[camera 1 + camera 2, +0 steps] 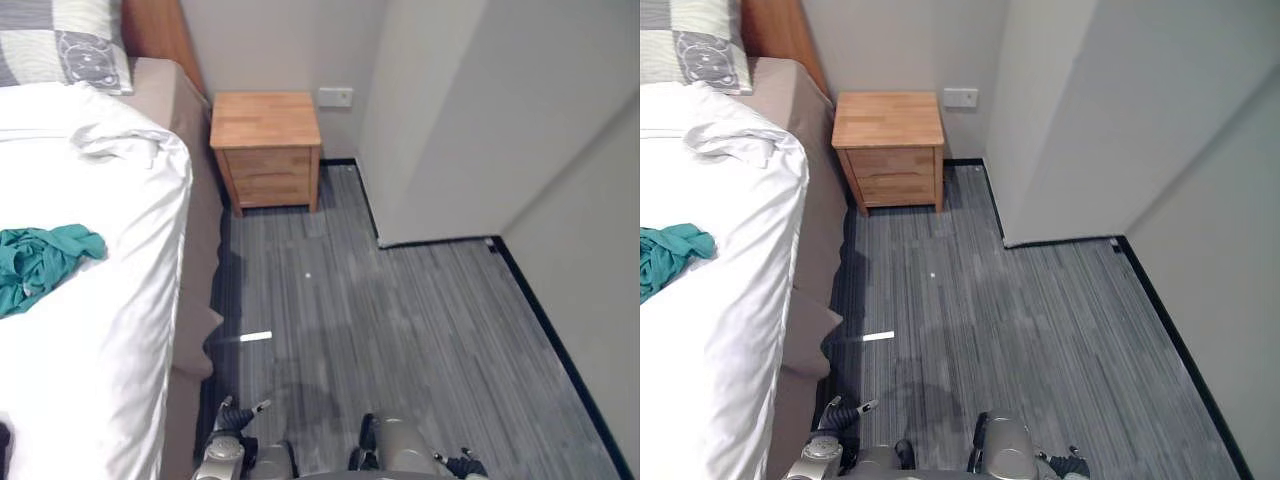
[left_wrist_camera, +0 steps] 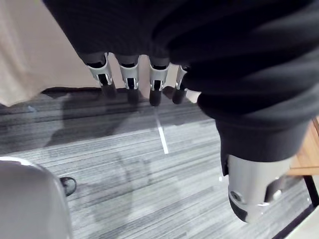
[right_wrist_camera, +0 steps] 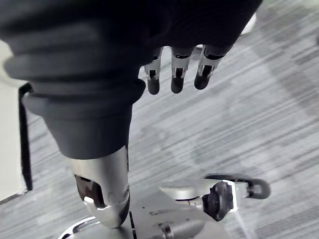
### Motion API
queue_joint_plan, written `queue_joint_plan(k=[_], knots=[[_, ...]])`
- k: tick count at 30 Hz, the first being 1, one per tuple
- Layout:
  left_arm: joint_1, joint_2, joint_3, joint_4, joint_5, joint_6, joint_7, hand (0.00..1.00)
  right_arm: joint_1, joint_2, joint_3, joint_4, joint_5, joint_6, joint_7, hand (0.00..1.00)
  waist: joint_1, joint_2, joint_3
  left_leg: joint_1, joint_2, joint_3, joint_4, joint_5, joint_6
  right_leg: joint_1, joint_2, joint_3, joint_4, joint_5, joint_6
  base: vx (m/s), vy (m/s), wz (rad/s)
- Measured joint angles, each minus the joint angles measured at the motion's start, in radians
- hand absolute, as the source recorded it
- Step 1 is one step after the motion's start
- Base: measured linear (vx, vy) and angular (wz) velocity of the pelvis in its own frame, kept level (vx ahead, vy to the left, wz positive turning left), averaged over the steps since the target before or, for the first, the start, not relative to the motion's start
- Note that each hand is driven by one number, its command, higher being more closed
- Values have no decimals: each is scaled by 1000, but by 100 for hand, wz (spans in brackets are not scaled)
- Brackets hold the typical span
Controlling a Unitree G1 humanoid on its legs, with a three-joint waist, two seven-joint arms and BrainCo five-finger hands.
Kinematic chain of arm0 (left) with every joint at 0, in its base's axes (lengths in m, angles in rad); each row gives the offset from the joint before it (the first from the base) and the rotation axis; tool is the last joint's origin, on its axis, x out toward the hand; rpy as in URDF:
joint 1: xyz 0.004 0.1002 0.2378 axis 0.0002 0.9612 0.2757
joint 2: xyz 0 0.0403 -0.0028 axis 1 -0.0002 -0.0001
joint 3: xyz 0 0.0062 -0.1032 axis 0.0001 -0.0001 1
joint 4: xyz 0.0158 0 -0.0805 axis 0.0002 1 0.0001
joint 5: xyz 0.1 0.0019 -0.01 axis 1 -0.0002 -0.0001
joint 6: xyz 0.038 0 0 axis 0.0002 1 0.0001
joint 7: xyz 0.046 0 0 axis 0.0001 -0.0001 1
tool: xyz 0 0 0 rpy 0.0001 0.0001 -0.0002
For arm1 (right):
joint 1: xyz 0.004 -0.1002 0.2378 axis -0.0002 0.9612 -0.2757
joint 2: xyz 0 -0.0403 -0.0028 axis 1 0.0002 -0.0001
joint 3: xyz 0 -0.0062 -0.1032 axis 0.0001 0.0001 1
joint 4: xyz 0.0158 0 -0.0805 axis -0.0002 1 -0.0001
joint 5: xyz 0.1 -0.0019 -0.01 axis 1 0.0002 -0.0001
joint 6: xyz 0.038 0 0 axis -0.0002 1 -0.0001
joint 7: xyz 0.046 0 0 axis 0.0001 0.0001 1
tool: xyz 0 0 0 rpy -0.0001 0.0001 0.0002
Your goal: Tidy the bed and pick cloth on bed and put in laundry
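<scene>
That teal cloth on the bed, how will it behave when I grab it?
Probably floppy: the teal cloth lies crumpled in soft folds. Likely light, since it looks thin on the white duvet. It may drape and trail when lifted.

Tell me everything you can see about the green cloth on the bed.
The cloth is teal green, soft-looking fabric, crumpled into a loose, wrinkled heap. It lies on the white duvet, a little back from the floor-side edge of the bed, and its left part runs past the picture's edge. Only the duvet touches it; nothing holds it.
</scene>
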Motion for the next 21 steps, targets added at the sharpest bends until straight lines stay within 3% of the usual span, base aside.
queue_joint_plan(k=[1, 2, 3, 4, 5, 6, 7, 8, 9, 10, 12, 13, 15, 17, 18, 19, 20, 21], knots=[[-4, -2, 2, 13, 1, 2, 0, 0, -18, -2, -4, 0, 0, 0, 0, 0, -15, 16, 8, 21, 20, -33, -34, -7, -13, -8, 26, 33, -269, 71, 1, 701, -63, 75], [-4, -4, 3, 20, 4, 4, -1, 0, -21, -2, -10, 0, -1, 1, -1, 0, -17, 20, 11, 32, 25, -43, -46, -12, -20, -7, 35, 60, -388, 116, 8, 724, -136, 76], [-10, -7, 20, 25, 6, 12, -2, 0, -20, 0, -16, 3, -1, 2, -1, 0, -16, 15, 9, 50, 23, -59, -55, -30, -49, -12, 32, 119, -547, 197, 42, 509, -134, 53], [-10, -9, 36, 35, 15, 15, -4, 0, -19, 2, -22, 4, -1, 4, -1, 0, -15, 13, 9, 62, 23, -65, -55, -42, -67, -21, 25, 150, -580, 219, 49, 661, -233, 73], [-8, -16, 84, 51, 23, 15, -10, 0, -18, 7, -44, 8, -1, 12, -1, 0, -15, 8, 6, 112, 42, -78, -57, -70, -102, -19, 22, 178, -579, 278, 39, 709, -273, 72], [9, -40, 144, 50, 24, 14, -13, 0, -20, 3, -68, 4, 0, 17, 1, 0, -16, 47, -3, 131, 81, -91, -13, -86, -117, -21, 51, 167, -485, 336, 22, 730, -290, 69], [12, -53, 180, 49, 24, 12, -15, 0, -21, -1, -80, 2, -1, 18, 3, 0, -15, 58, -4, 101, 105, -91, 83, -86, -118, -22, 65, 147, -427, 334, 5, 719, -339, 53], [10, -77, 225, 33, 25, 12, -17, 0, -21, -7, -83, 0, -1, 19, 5, 0, -15, 81, -3, 12, 149, -88, 301, -56, -135, 3, 86, 112, -383, 289, -19, 670, -399, 43], [11, -94, 276, 1, 22, 14, -17, 0, -19, -10, -76, -11, 3, 23, 4, 0, -7, 97, 2, -114, 195, -92, 576, 72, -81, 54, 103, 89, -367, 246, -48, 754, -438, 35], [14, -105, 298, -16, 18, 14, -17, 0, -13, -11, -74, -25, 4, 24, 3, 0, 6, 98, 3, -189, 229, -95, 732, 203, -68, 92, 118, 82, -370, 218, -67, 608, -333, 15], [6, -109, 287, -64, 13, 7, -18, 0, -6, -11, -62, -49, 12, 21, 1, 0, 37, 87, 13, -340, 269, -62, 1012, 151, -61, 239, 142, 72, -429, 182, -90, 578, -304, -5], [3, -106, 271, -73, 13, 4, -17, 0, -7, -10, -48, -49, 16, 21, 2, 0, 41, 75, 14, -375, 268, -31, 1031, 134, -61, 289, 139, 68, -467, 176, -89, 656, -343, 3], [2, -100, 231, -95, 11, -13, -19, 0, -21, -9, -26, -44, 20, 22, 9, 0, 46, 60, 9, -452, 265, 89, 941, 112, -47, 395, 123, 29, -557, 137, -78, 468, -208, 16], [2, -93, 198, -101, 9, -13, -24, 0, -47, -17, -4, -34, 20, 23, 23, 0, 48, 60, 8, -465, 233, 252, 675, 101, -55, 442, 113, 1, -578, 98, -61, 395, -58, 30], [2, -89, 178, -97, 10, -12, -32, 0, -49, -21, 11, -34, 15, 22, 27, 0, 49, 56, 5, -446, 215, 409, 496, 107, -55, 466, 107, -41, -584, 75, -46, 516, -9, 66], [1, -89, 174, -79, 14, -11, -38, 0, -47, -22, 11, -33, 10, 22, 30, 0, 46, 57, -1, -405, 195, 626, 324, 112, -17, 500, 109, -94, -596, 48, -22, 541, -3, 94], [-3, -81, 170, -62, 21, -8, -38, 0, -46, -16, 11, -23, 7, 23, 28, 0, 41, 47, -17, -360, 177, 777, 258, 77, 78, 525, 102, -136, -596, 28, -6, 740, -4, 156], [-15, -68, 168, -30, 23, -4, -40, 0, -46, -4, 10, 5, 3, 22, 31, 0, 36, 10, -41, -342, 144, 908, 235, 37, 163, 521, 86, -201, -534, 5, 32, 650, -11, 149]])
